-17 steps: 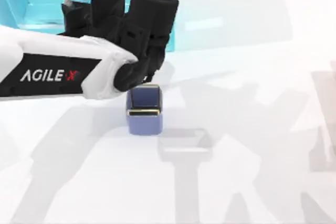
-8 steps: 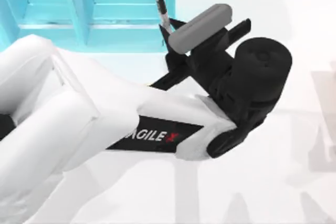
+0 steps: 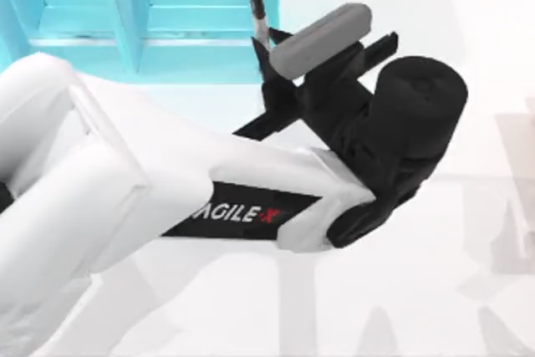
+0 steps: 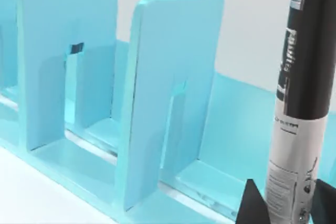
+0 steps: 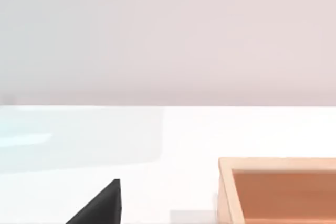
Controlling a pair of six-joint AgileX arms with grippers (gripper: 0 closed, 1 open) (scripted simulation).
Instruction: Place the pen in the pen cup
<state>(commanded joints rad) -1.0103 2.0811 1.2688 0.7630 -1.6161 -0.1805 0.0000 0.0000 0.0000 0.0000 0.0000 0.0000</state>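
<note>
Now: left gripper [image 3: 266, 60] clamped on pen [image 3: 256, 6], held high near turquoise shelf unit [image 3: 192, 14]; risk: slipping or missing cup if misaligned.

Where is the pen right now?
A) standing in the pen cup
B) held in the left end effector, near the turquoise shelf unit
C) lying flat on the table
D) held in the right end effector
B: the pen stands between the left end effector's fingers in the left wrist view, with the turquoise shelf unit right behind it; the top view shows the pen sticking out from that arm.
</note>
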